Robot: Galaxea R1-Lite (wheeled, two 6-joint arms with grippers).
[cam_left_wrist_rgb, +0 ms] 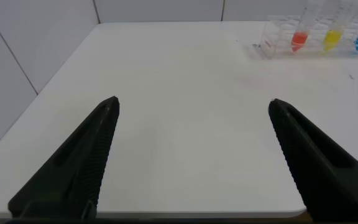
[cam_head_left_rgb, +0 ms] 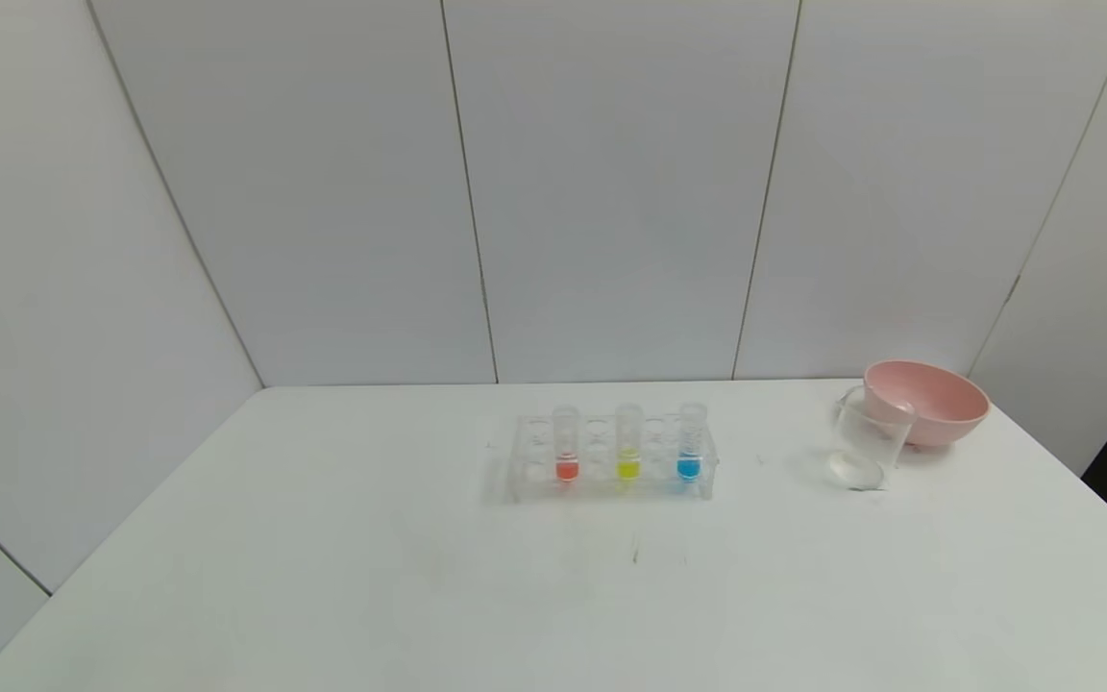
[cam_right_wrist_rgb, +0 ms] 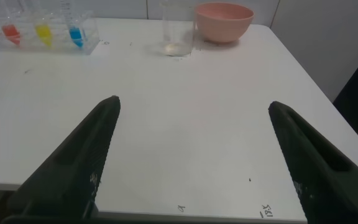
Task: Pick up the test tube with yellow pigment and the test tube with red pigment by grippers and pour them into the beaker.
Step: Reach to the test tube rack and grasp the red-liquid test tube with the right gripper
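On the white tabletop (cam_head_left_rgb: 323,577), approx. mid-depth, we find a clear rack (cam_head_left_rgb: 611,461) w/ three tubes standing upright in it. From the robot's left to right: the red tube (cam_head_left_rgb: 566,444), the yellow tube (cam_head_left_rgb: 628,442), the blue tube (cam_head_left_rgb: 691,442). Each holds a small amt of liquid at its bottom; they are spaced apart, w/ one vacant hole between neighbours.

To the robot's right of the rack, well apart from it, stands the beaker (cam_head_left_rgb: 867,450), upright. We cannot tell whether it holds anything. Just behind it and slightly further right sits a pink bowl (cam_head_left_rgb: 928,402); in the head view the two overlap, so we cannot tell if they touch.

Neither arm shows in the head view. In the left wrist view we see the left end effector (cam_left_wrist_rgb: 194,109) w/ its fingers (cam_left_wrist_rgb: 82,162) spread wide, holding nothing, above the near-left part of the tabletop, well apart from the rack. In the right wrist view we see the right end effector (cam_right_wrist_rgb: 194,109), fingers (cam_right_wrist_rgb: 79,162) likewise spread wide, nothing between them, above the near-right part of the tabletop; beaker and bowl lie ahead of it, rack further off toward the robot's left.

Ref. the tabletop near edge in the right wrist view: small dark marks (cam_right_wrist_rgb: 265,210), not legible.
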